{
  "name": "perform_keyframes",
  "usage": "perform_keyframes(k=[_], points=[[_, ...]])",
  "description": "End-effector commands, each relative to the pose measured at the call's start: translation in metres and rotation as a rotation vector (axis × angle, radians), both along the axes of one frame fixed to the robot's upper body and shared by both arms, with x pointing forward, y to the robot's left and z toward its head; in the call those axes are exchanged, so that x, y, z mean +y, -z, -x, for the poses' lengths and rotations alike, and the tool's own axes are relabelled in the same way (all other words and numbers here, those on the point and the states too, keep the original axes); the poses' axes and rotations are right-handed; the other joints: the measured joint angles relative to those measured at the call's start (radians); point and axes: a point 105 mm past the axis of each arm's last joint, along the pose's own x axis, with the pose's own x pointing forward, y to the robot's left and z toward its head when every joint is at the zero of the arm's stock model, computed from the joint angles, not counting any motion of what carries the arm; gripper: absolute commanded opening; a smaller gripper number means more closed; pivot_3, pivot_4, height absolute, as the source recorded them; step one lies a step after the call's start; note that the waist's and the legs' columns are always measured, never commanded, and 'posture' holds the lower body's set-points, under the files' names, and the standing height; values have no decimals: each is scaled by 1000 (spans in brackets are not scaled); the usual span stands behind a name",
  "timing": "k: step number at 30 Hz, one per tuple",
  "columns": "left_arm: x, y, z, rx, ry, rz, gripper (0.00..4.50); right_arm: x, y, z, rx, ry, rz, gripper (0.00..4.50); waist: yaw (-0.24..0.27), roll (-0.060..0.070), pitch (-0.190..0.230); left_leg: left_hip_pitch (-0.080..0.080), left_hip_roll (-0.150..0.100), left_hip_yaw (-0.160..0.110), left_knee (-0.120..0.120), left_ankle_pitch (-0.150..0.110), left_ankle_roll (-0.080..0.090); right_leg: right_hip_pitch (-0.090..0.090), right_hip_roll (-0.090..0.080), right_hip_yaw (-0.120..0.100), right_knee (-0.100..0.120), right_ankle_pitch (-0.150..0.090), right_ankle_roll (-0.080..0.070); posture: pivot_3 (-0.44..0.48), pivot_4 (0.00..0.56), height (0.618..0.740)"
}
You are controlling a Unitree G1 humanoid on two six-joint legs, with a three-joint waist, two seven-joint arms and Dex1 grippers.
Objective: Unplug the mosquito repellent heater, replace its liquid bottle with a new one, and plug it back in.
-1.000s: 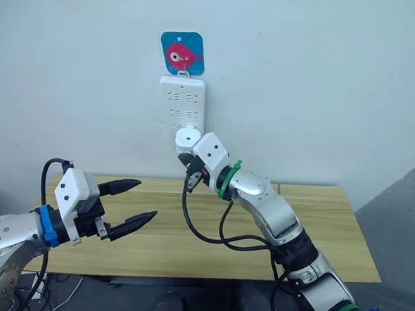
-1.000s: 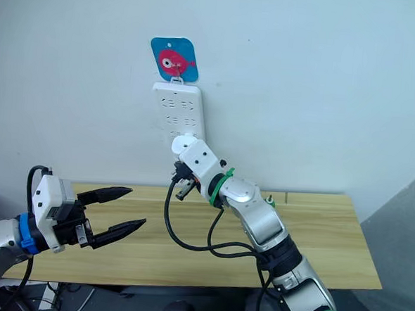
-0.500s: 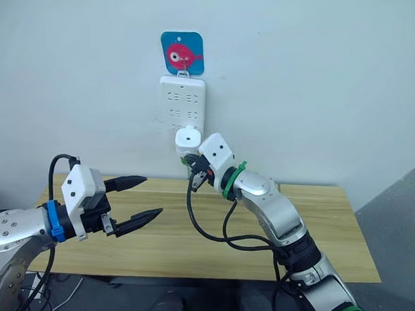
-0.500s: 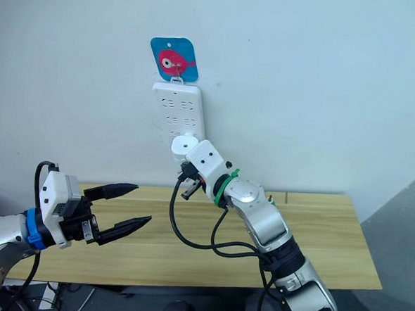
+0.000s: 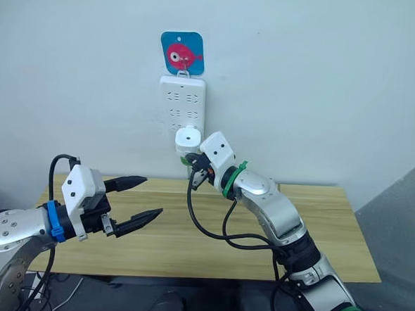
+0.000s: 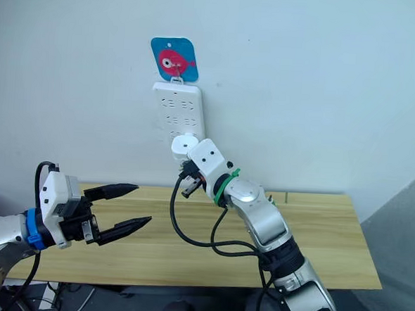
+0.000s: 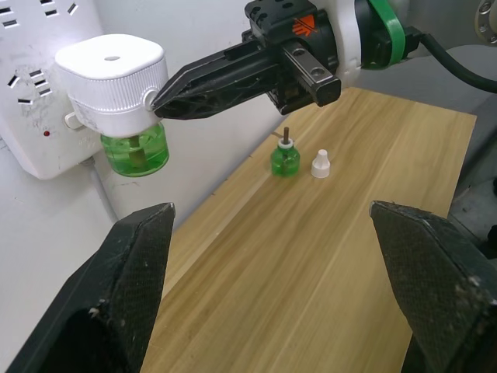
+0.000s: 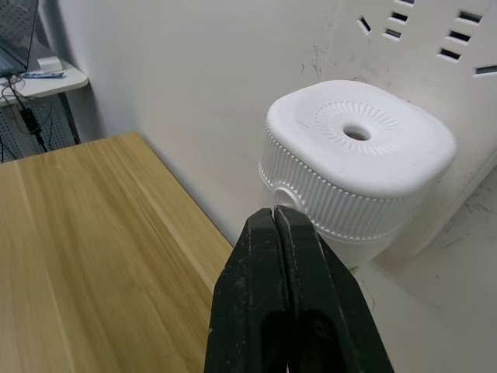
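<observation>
Head views: mosquito repellent heater [image 5: 187,137] seen upper centre of frame, plugged into the foot of the white power strip [image 5: 181,106] hung on the wall under a blue fish hook plate [image 5: 182,52]. Right gripper [image 5: 193,159] raised at frame centre, tips at the heater's side. Left gripper [image 5: 138,198] at lower left over the wooden table [image 5: 315,232], fingers spread, empty. Left wrist view: heater at upper left with a green liquid bottle [image 7: 136,152] under it; right gripper's fingers pressed together, tips touching the heater's ribbed side; spare green bottle [image 7: 285,158] and white cap [image 7: 320,163] stood just beside each other at centre on the table. Right wrist view: fingers [image 8: 291,311] closed flat against each other, holding nothing, tips at the heater [image 8: 359,164] at right of centre.
</observation>
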Motion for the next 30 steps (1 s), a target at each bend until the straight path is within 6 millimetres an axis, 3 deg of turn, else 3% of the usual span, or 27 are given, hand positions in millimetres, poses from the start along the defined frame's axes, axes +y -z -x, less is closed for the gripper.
perform_keyframes(k=[1,9,14,18,23,26,30], points=[[-2,-4,0,-27,14,0,4202,-10,-21,-9,-29,78,-78,29,0,0,0,0,0,0,0,0,0,0,0,0,0,0,0,-18,78,740],[-4,-4,-2,-32,17,3,4202,-17,-17,-18,-25,141,-57,29,2,0,0,0,0,0,0,2,-4,0,0,0,0,0,-1,-18,74,740],[-2,-4,-3,-15,10,20,4202,-5,-31,10,-56,-59,-69,29,2,-1,0,1,0,0,0,3,-4,0,0,0,0,1,-1,-24,72,740],[11,-2,-9,-16,-24,9,4202,-13,-29,37,-80,-230,3,29,1,-1,-1,1,0,0,-2,2,-4,0,0,-1,0,1,-1,-31,62,740],[34,4,-12,-17,-55,-65,4351,-46,-24,47,-107,-283,135,0,1,-2,-1,0,1,0,-2,2,-4,0,0,-1,0,0,-2,-32,48,740],[51,9,-7,12,-32,-144,4500,-86,-12,57,-106,-341,315,629,2,-4,-3,0,0,0,-2,2,-4,0,0,-1,-1,0,-2,-31,40,740],[69,10,-7,44,-27,-205,4500,-139,-4,63,-61,-342,494,2005,6,-4,-4,0,-1,1,-2,2,-4,0,-1,-2,-4,0,-2,-30,24,740]])
